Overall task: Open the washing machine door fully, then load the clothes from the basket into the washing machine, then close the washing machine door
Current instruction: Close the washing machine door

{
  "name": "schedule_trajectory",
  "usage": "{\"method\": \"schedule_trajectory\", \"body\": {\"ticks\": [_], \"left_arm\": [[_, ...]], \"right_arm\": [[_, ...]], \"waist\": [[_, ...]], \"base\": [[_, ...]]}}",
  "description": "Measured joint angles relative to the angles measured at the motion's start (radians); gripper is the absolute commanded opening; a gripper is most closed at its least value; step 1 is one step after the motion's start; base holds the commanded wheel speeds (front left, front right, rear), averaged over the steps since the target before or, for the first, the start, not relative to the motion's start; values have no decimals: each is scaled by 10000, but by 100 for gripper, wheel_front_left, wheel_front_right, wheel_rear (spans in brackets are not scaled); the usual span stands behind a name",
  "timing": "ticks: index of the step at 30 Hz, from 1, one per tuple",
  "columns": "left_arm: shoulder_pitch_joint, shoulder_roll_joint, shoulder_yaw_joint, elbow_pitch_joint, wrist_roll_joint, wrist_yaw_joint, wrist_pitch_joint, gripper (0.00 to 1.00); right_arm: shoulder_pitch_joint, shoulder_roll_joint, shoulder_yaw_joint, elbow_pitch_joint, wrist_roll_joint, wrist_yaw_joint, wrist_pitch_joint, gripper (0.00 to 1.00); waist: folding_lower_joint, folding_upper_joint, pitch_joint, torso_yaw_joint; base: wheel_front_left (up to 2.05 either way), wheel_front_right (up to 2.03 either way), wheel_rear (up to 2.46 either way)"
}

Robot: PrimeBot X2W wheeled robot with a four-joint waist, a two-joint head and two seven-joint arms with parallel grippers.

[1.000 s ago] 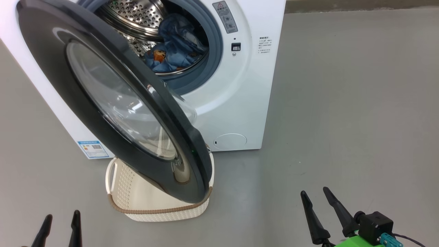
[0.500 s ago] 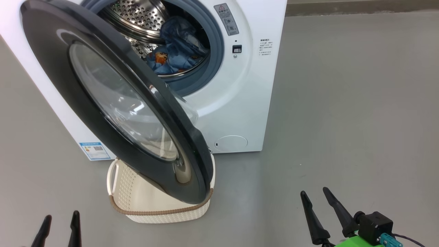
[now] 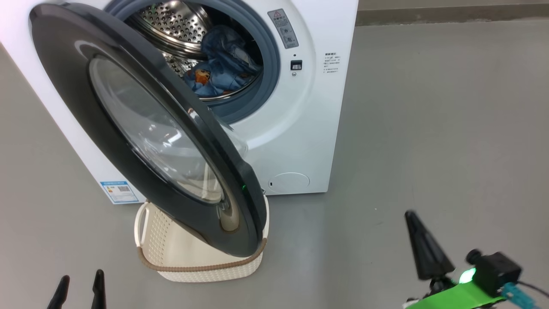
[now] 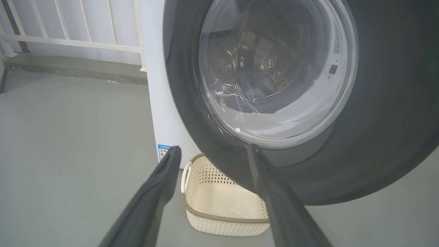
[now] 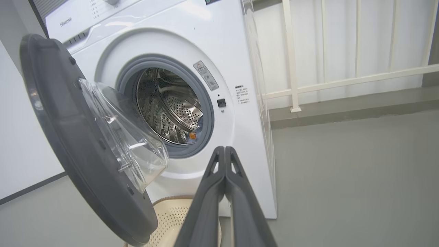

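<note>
At five o'clock, the right claw (image 3: 412,221) is now pressing its fingers together, apart a moment ago; the left claw (image 3: 82,275) is gaping at seven. The clothes (image 3: 218,73) are lying in the washing machine (image 3: 309,128) at twelve and the basket (image 3: 206,268) is looking empty, so I judge the washing machine door (image 3: 85,116) is waiting to be closed.

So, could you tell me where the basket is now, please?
In the head view the basket sits on the floor, left of centre, before the washing machine and partly beneath its open door.
</note>
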Motion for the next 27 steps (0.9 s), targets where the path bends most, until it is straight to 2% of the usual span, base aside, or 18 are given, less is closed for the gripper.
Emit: {"method": "schedule_trajectory", "body": {"ticks": [8,15,21,27], "left_arm": [[-9,-19,-27,0,-8,0,2,100],[-25,-13,-186,0,-102,0,2,100],[-198,-2,-337,0,-159,0,2,100],[-370,0,-489,10,-230,0,2,100]], "right_arm": [[-477,-4,94,-2637,161,0,-2,0],[-1396,-36,1620,-4194,36,0,-4,0],[-2395,-125,3638,-4362,-374,0,-4,0],[-3038,-155,5244,-3427,-395,0,-4,0]], "waist": [[0,0,137,17],[0,0,274,150],[0,0,405,461],[0,0,518,787]], "base": [[0,0,0],[0,0,0],[0,0,0],[0,0,0]]}}
